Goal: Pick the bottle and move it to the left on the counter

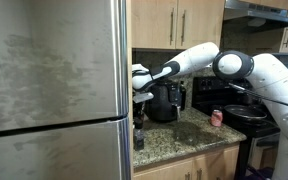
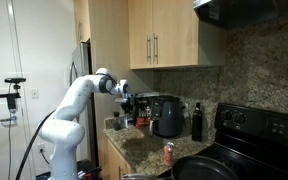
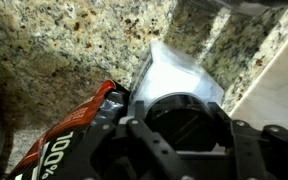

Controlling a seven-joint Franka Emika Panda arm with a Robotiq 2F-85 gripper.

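In the wrist view a small white bottle [image 3: 174, 72] with a dark round top sits between my gripper's [image 3: 179, 112] two black fingers, which press against its sides. The speckled granite counter [image 3: 64, 50] lies below it. In both exterior views my gripper [image 1: 139, 112] [image 2: 127, 108] points down over the counter's [image 1: 184, 135] [image 2: 134, 145] end by the fridge, next to the black air fryer. The bottle itself is small but can be made out in the second of those views; I can't make it out clearly in the first.
A red-and-black packet [image 3: 74, 130] lies beside the bottle. The black air fryer [image 1: 165, 102] [image 2: 167, 116], a reddish can [image 1: 217, 117] [image 2: 168, 152], a slim dark bottle [image 2: 196, 122] and the black stove [image 2: 246, 140] stand further along. The steel fridge [image 1: 54, 90] borders the counter's end.
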